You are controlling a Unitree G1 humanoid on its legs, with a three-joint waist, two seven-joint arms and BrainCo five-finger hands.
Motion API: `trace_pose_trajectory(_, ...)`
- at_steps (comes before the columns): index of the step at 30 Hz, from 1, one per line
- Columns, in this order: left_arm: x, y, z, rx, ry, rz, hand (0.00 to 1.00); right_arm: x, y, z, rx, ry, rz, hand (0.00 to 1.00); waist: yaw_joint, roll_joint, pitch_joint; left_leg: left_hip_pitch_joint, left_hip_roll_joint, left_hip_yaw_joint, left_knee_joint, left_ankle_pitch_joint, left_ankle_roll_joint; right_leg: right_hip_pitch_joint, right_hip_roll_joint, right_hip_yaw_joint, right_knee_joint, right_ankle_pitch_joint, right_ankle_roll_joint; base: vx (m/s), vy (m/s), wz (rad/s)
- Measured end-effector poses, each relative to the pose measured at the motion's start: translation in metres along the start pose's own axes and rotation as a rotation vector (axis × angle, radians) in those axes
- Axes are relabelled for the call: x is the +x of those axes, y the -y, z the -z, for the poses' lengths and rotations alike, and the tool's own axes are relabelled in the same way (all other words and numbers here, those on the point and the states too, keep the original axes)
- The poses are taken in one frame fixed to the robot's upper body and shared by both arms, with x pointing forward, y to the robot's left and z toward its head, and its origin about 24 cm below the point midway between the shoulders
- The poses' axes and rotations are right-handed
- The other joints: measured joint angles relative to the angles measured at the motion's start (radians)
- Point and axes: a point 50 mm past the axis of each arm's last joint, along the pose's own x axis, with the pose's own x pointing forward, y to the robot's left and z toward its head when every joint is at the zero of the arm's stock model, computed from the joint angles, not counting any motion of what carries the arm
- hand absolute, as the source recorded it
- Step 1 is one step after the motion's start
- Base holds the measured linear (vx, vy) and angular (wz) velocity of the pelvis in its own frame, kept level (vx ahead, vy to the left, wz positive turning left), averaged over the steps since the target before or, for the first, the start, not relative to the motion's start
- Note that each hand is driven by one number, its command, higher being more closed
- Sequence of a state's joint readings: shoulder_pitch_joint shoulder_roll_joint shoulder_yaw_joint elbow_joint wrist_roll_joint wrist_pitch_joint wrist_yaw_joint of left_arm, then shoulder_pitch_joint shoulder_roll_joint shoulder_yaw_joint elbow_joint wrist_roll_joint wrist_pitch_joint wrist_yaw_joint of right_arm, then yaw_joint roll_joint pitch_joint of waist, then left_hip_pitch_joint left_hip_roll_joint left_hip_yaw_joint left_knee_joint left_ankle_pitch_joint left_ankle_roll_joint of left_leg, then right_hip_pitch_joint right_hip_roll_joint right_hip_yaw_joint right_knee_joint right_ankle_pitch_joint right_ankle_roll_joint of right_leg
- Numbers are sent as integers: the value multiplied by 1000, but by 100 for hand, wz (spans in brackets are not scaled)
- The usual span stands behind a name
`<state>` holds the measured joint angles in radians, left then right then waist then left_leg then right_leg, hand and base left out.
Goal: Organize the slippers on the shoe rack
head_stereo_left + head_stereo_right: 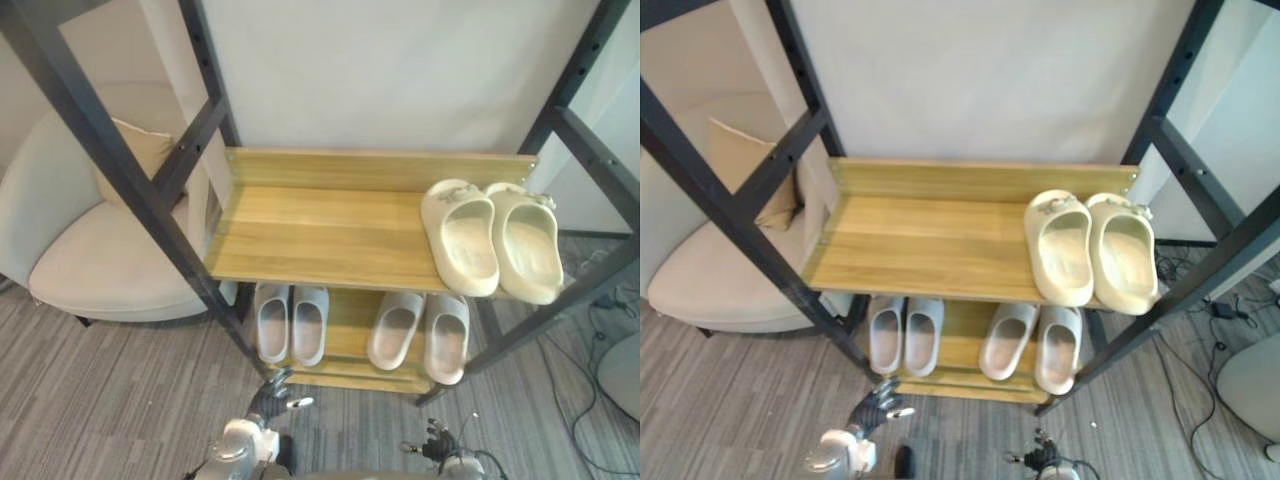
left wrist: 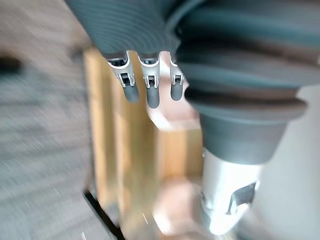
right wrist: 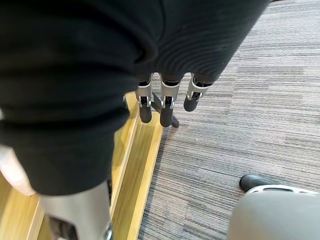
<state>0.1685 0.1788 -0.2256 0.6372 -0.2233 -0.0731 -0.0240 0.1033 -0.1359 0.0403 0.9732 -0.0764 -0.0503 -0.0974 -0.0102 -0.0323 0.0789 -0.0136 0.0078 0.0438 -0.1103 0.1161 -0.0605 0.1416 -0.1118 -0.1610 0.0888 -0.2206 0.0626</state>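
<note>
Cream slippers [image 1: 489, 240] jut past the front lip of the upper shelf [image 1: 320, 235] beside the black brace [image 1: 560, 308]; reaching under for the pale slippers [image 1: 292, 325] below, I could bump them off. My left hand [image 1: 270, 392] and right hand [image 1: 436, 443] hang low before the shoe rack [image 1: 350, 378], fingers loose, holding nothing; that shelf's left half is open room.

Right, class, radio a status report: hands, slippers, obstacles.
Left hand, right hand open, low before rack. Cream pair upper shelf, right end; two pale pairs below. Dark struts flank shelves.
</note>
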Motion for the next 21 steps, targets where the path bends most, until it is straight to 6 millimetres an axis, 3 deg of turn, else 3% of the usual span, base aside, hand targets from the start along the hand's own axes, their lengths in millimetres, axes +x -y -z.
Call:
trace_pose_trajectory(5,-5,-22,20,16,-86,-141,0,0,-2,-2,32,1,4,0,1,-12,7,2,-1,6,0,-5,2,0,-1,7,-3,0,0,-10,-8,-3)
trace_pose_trajectory(15,-10,-28,43,33,-188,-238,0,3,-8,-11,46,20,-8,0,12,-15,11,13,-7,34,0,-28,0,2,-10,31,-10,1,2,12,-6,-9)
trace_pose_trajectory(18,-9,-29,43,15,-188,-263,0,3,-14,-14,55,27,-20,0,14,-31,22,13,-17,33,6,-46,12,-2,-25,29,4,-10,19,16,2,0)
trace_pose_trajectory(19,-9,-27,43,2,-185,-271,0,4,-16,-17,56,33,-25,0,18,-26,26,13,-21,33,6,-62,14,-24,-30,32,73,-24,44,58,11,2)
trace_pose_trajectory(21,-7,-23,41,-9,-179,-271,0,5,-16,-24,52,55,-25,0,18,-5,44,15,-11,22,7,-63,19,-134,-29,64,311,-30,57,57,18,24)
